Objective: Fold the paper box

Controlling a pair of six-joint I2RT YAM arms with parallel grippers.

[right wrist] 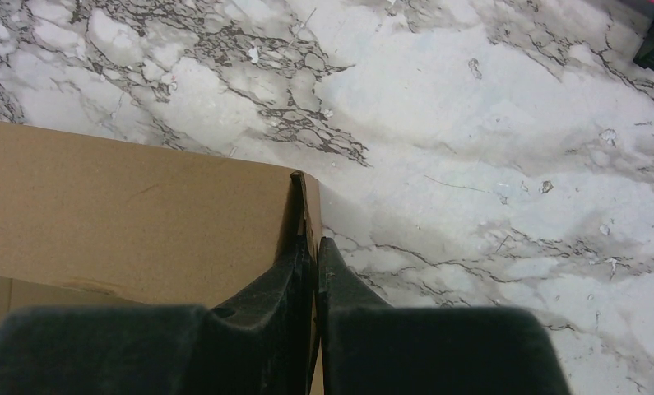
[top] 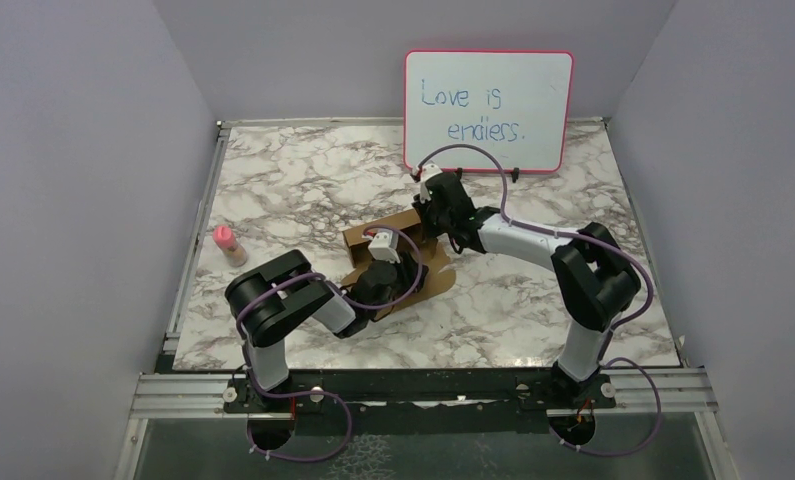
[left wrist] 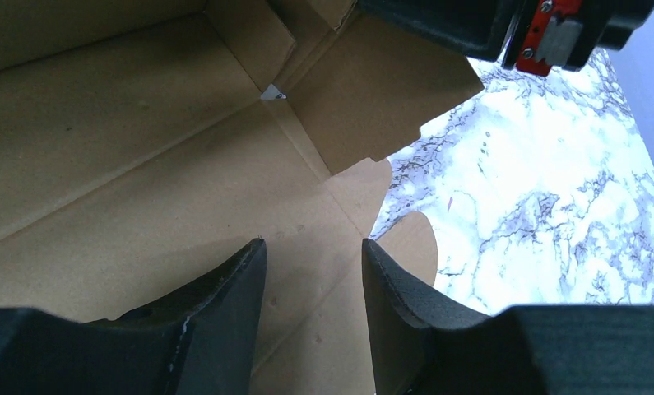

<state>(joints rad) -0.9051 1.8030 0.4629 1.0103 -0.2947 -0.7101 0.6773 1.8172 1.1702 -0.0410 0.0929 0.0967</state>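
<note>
Presently: paper box (top: 356,241), brown cardboard, partly folded, mid-desk (top: 303,180) between both arms. Item: right jaws closed, pinching the top edge of an upright box wall. Item: left jaws apart, gripping nothing, poised over the box's inner floor. Pink-framed whiteboard (top: 488,110) stands behind.

Whiteboard (top: 488,110) stands behind paper box (top: 359,241); bottle (top: 229,245) well left.

I get soft, even overhead light; the white marble-patterned tabletop (left wrist: 554,206) washes out in the left wrist view.
</note>
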